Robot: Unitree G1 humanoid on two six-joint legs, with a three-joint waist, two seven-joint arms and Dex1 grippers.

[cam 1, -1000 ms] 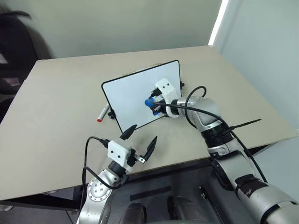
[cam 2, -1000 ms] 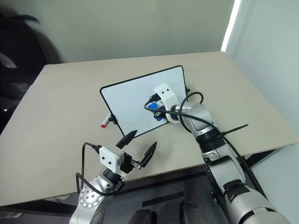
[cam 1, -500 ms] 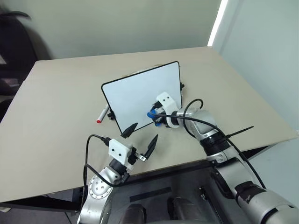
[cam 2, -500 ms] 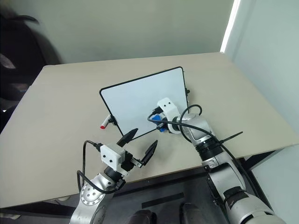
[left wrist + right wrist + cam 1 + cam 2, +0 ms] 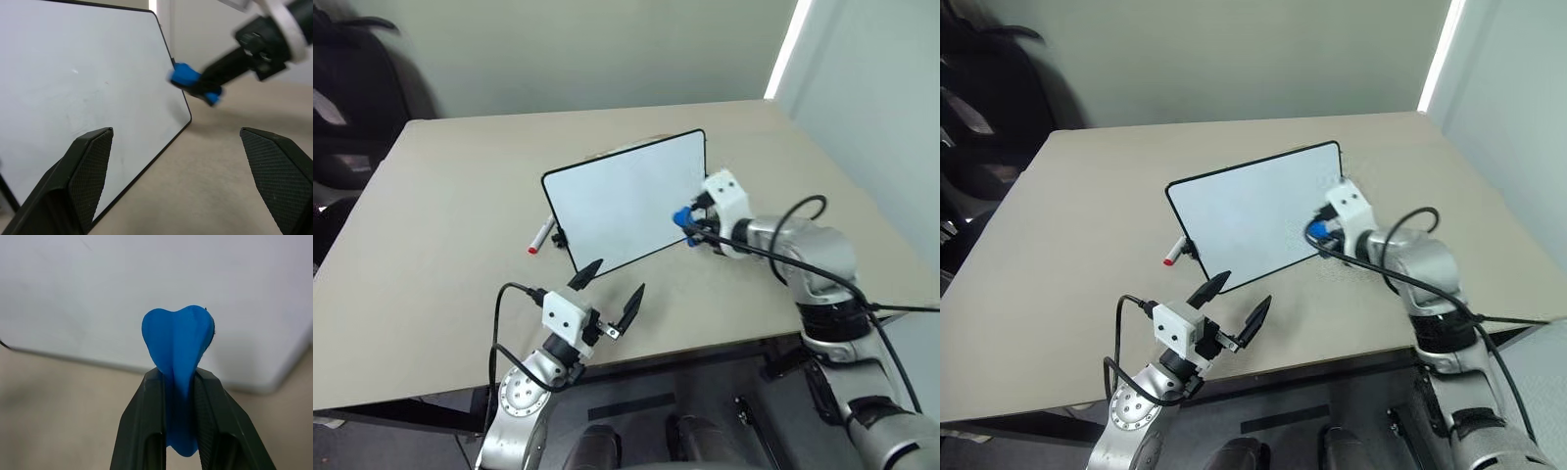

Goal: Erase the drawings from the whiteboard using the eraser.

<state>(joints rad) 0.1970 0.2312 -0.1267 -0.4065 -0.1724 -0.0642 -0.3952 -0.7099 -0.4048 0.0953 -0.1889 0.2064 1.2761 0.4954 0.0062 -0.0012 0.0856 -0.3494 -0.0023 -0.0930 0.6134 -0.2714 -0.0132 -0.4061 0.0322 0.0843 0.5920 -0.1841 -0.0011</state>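
Meanwhile, right gripper [image 5: 178, 382] pinches the squashed blue foam eraser [image 5: 682, 217] beside the black-framed whiteboard [image 5: 622, 201]; a hard shove could topple it. Left gripper [image 5: 607, 286] gapes empty.

a beige table [image 5: 440, 196] carries the propped whiteboard [image 5: 617, 196] and a red-capped marker [image 5: 539, 238].

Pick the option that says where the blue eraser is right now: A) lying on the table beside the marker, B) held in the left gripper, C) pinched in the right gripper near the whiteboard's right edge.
C: the right gripper is shut on the eraser by the whiteboard.
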